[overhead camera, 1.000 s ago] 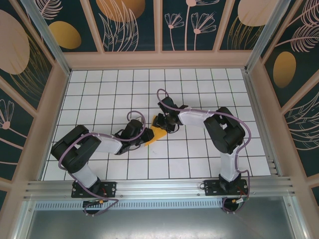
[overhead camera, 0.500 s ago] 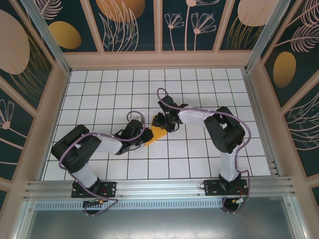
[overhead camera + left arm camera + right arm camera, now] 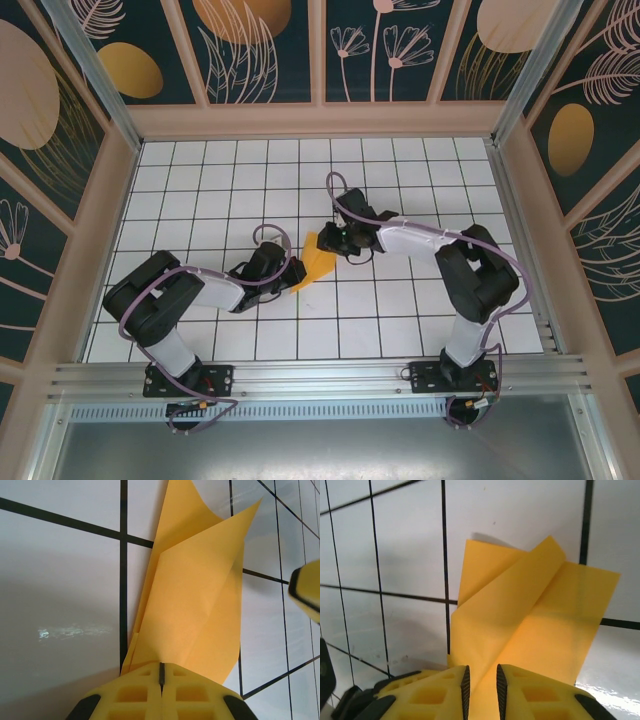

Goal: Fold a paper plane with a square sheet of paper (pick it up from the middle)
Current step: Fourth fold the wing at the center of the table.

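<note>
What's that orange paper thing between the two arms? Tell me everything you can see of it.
The folded sheet of paper is thin, plain orange-yellow, creased into overlapping flaps, its layers curling loose. It sits mid-table over white tiles. The left gripper is shut on one end; the right gripper hovers above the paper, its fingers a narrow gap apart.

We look down from above and behind — both wrist cameras face the same paper [image 3: 195, 605], close up.
</note>
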